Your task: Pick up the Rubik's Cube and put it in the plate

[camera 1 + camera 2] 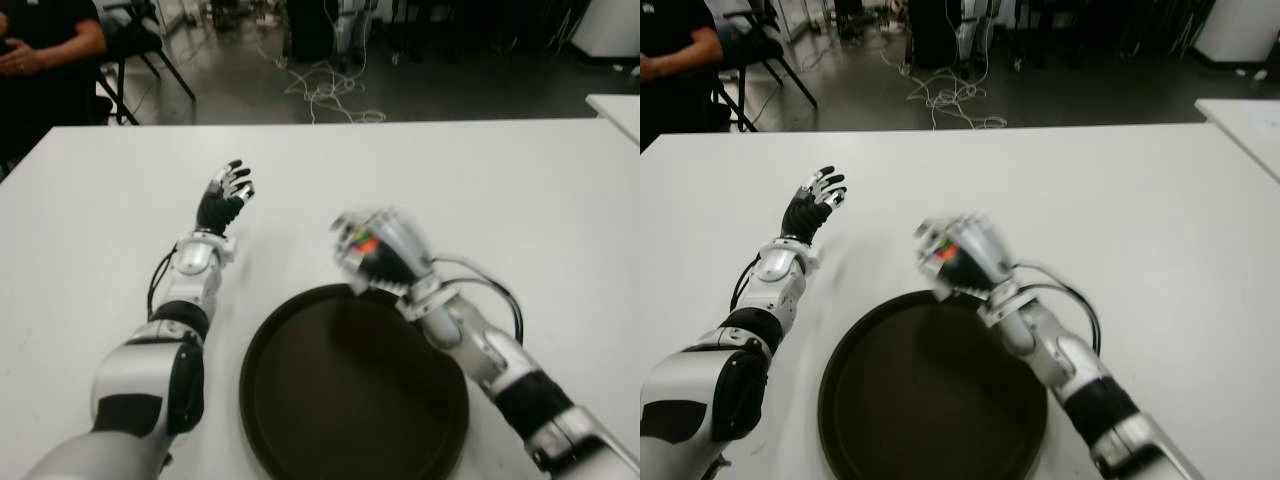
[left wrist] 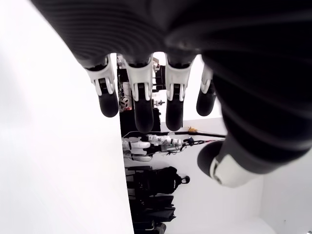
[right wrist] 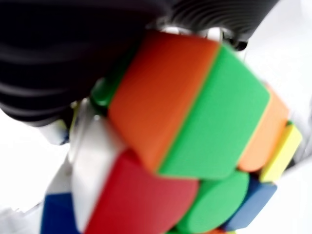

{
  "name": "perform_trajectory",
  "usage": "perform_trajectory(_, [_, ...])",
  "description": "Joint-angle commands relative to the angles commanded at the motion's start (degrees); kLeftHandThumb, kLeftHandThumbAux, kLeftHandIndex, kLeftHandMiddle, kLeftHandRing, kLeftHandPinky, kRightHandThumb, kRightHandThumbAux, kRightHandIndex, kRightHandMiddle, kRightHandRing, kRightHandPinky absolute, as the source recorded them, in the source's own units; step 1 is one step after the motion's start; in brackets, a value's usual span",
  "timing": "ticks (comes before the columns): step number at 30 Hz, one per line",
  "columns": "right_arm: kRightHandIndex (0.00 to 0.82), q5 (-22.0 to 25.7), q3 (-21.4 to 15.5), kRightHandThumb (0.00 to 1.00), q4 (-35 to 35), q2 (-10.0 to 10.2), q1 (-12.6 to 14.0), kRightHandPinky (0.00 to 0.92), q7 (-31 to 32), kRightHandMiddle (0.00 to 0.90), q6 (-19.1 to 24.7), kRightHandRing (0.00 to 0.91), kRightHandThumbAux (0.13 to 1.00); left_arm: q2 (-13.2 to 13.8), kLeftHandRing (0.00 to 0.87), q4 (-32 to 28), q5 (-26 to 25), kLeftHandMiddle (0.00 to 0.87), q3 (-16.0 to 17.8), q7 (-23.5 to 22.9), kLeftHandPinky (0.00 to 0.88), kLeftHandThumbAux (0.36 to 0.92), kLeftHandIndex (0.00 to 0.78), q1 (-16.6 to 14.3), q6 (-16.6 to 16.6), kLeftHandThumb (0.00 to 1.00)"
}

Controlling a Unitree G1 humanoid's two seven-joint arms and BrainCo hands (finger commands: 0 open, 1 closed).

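Glossy plastic Rubik's Cube point(image 3: 185, 136); seemingly matt dark plate point(image 1: 350, 400)

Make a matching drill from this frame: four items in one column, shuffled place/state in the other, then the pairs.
1. Rubik's Cube
2. plate
3. left hand
4. person

A. seated past the table's far left corner
B. dark, empty, on the table at the near edge
C. open, holding nothing, left of the plate
D. gripped in the right hand at the plate's far rim

Pairs: 1-D, 2-B, 3-C, 4-A

Probably lab: loose floor cables point(image 1: 325, 90), white table point(image 1: 500, 180).
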Motion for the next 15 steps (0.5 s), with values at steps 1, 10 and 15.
perform_trajectory(1, [0.367, 1.4, -0.1, 0.824, -0.1, -0.5, -0.3, 0.483, 2.3, 0.491, -0.5, 0.477, 0.701, 0.0, 0.133, 0.0, 0.0, 0.172, 0.0, 0.2, 0.104, 0.679, 0.122, 0.0, -0.1, 0.077])
perform_trajectory(10, [0.375, 6.3, -1.3, 0.825, -1.3, -3.0, -0.6, 0.448, 12.8, 0.477, -1.0, 0.447, 0.701, 0.1, 0.139, 0.0, 0.7, 0.175, -0.6, 1.0, 0.112, 0.670, 0.125, 0.1, 0.0, 0.068])
perform_trajectory(15, [0.391, 7.1, -2.6, 0.828, -3.6, -3.4, 0.1, 0.435, 16.9, 0.466, 0.3, 0.429, 0.698, 0.2, 0.136, -0.1, 0.5, 0.172, -0.5, 0.7, 0.105, 0.662, 0.115, 0.1, -0.2, 0.060])
